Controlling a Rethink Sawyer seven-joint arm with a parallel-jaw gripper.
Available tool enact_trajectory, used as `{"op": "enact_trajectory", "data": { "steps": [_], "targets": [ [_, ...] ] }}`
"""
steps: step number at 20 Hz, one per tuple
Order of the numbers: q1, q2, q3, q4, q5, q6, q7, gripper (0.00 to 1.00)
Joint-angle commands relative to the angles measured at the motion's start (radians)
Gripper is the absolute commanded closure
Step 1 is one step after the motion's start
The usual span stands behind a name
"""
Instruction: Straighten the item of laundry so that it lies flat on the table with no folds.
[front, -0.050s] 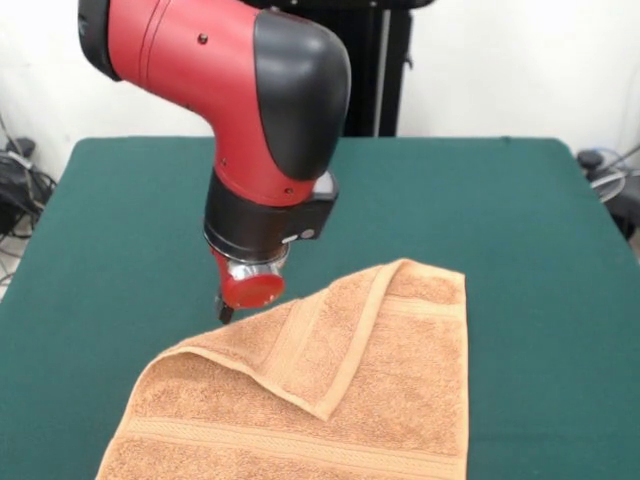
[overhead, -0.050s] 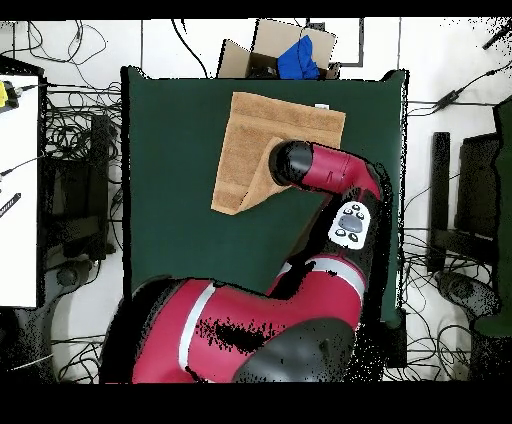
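Claw (front, -0.050s: 226, 310) hung just above the desk at the folded edge of the towel; only a dark tip showed below the red wrist disc, so whether it was wide, narrow or gripping cloth could not be told. Towel (front, -0.050s: 330, 400), orange-tan terry with woven border bands, lay on the near part of the desk (front, -0.050s: 500, 220) in the front view, reaching to the picture's lower edge. One corner was turned over onto the body of the cloth, forming a triangular flap whose point rested near the towel's middle. In the overhead view the towel (overhead, -0.050s: 250, 150) lay close to the desk's (overhead, -0.050s: 170, 200) top edge, with a small white tag at that edge, and narrowed to a point at its lower left; the arm's wrist covered part of it.

Progress, as a judgement: most of the cloth already lay flat, but the task was not finished. Remaining was to carry the turned corner back outward until no layer overlapped, then smooth any ridge along the crease.

Beyond the desk lay cables and a cardboard box (overhead, -0.050s: 262, 50) holding something blue.
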Motion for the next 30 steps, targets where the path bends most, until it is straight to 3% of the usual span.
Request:
{"op": "enact_trajectory", "data": {
  "steps": [1, 14, 19, 23, 24, 26, 30],
  "targets": [
    [-0.032, 0.022, 0.183, -0.002, -0.054, 0.072, -0.174, 1.00],
    [-0.128, 0.041, 0.311, 0.004, -0.135, 0.016, -0.271, 1.00],
    [-0.186, 0.003, 0.385, 0.034, -0.169, 0.023, -0.331, 1.00],
    [-0.184, 0.000, 0.381, 0.021, -0.183, 0.043, -0.306, 1.00],
    [-0.182, 0.000, 0.378, 0.019, -0.183, 0.045, -0.293, 0.00],
    [-0.188, -0.006, 0.392, 0.010, -0.181, 0.078, -0.315, 0.00],
    [-0.168, -0.015, 0.372, 0.006, -0.149, 0.092, -0.235, 0.00]
  ]
}}
